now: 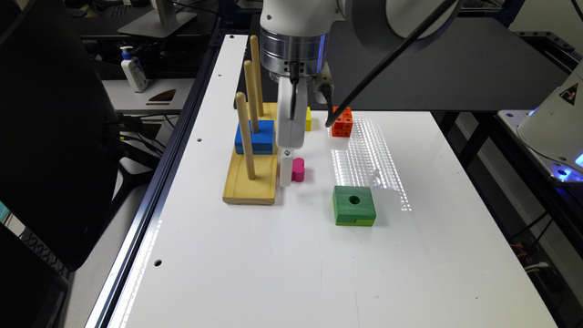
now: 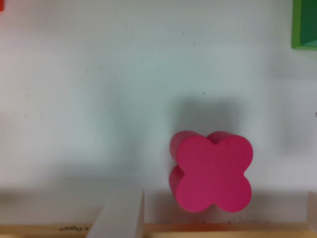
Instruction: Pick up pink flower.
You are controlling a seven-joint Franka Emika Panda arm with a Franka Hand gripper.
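Observation:
The pink flower [image 1: 299, 169] is a thick magenta four-lobed block lying flat on the white table [image 1: 319, 273], close beside the wooden peg base. My gripper [image 1: 286, 178] has come down over it, with a white finger standing against the flower's side toward the exterior view's left. In the wrist view the pink flower [image 2: 212, 171] lies between the two fingers of the gripper [image 2: 215, 215]; one finger [image 2: 121, 215] stands well clear of it. The gripper is open and grips nothing.
A wooden base [image 1: 252, 175] with three upright pegs holds a blue block [image 1: 255, 136] right beside the gripper. A yellow block [image 1: 308, 119] and an orange studded cube [image 1: 342, 121] lie behind. A green square block [image 1: 354, 205] sits in front.

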